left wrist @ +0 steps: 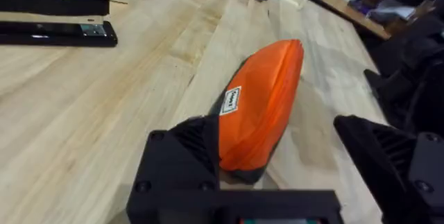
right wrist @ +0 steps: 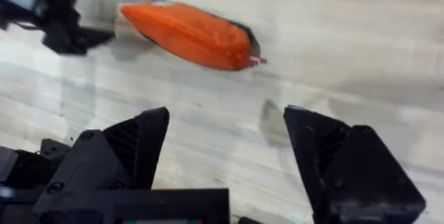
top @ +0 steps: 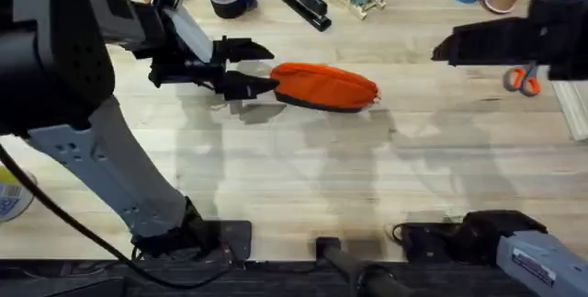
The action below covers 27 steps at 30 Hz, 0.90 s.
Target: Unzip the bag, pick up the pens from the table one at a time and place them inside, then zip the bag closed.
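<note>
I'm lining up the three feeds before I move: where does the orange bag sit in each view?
Overhead: the bag lies on the table, centre and upper half, its left end at the left gripper.
Left wrist: the bag runs from centre frame down toward the open fingers.
Right wrist: the bag is at upper centre.
Shared landmark: the left gripper at the bag's end, also seen in the right wrist view.

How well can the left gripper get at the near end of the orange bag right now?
Probably well. The left gripper is open and already at the bag's left end, one finger touching or nearly touching the fabric, the other off to the side. Nothing lies between them on the table.
</note>
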Available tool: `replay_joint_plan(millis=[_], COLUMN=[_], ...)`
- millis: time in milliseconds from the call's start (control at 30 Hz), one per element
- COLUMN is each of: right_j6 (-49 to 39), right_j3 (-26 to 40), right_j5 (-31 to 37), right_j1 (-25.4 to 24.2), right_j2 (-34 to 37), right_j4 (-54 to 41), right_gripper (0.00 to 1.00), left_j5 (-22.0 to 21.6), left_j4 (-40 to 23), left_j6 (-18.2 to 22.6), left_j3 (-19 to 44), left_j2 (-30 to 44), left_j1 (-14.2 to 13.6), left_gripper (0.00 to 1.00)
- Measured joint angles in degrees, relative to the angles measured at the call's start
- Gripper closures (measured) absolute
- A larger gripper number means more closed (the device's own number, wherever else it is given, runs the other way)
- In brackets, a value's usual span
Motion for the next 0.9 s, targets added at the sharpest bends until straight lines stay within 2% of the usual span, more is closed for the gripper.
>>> replay_joint_plan(millis=[167,300,467,567,633,733,800,900], right_j6=[-0.4,-0.7,-1.6,-2.4,-2.6,-3.0,-3.1,-4.2], right_j3=[0.3,0.3,0.3,0.3,0.3,0.3,0.3,0.3], right_j5=[0.4,1.0,1.4,1.5,1.5,1.6,1.6,1.6], right_j1=[0.0,0.0,0.0,0.0,0.0,0.0,0.0,0.0], right_j2=[-2.9,-3.1,-3.1,-3.1,-3.1,-3.1,-3.1,-3.1], right_j4=[-0.2,-0.2,-0.2,-0.2,-0.2,-0.2,0.0,0.1], right_gripper=[0.006,0.006,0.006,0.006,0.005,0.006,0.006,0.006], left_j5=[0.3,-0.3,-3.7,-6.4,-8.7,-13.1,-16.8,-24.4], left_j4=[-7.4,-13.1,-16.4,-16.6,-16.6,-15.8,-14.1,-11.5], left_j6=[0.3,2.6,3.8,2.7,0.5,-5.1,-10.4,-20.5], left_j3=[0.7,3.4,6.8,8.7,10.0,11.6,11.9,11.9], left_j2=[0.0,-0.5,-5.3,-9.2,-11.8,-15.1,-17.5,-21.9], left_j1=[0.0,0.0,0.0,0.0,0.0,0.0,0.0,0.0], left_gripper=[0.003,0.004,0.003,0.003,0.003,0.003,0.003,0.004])
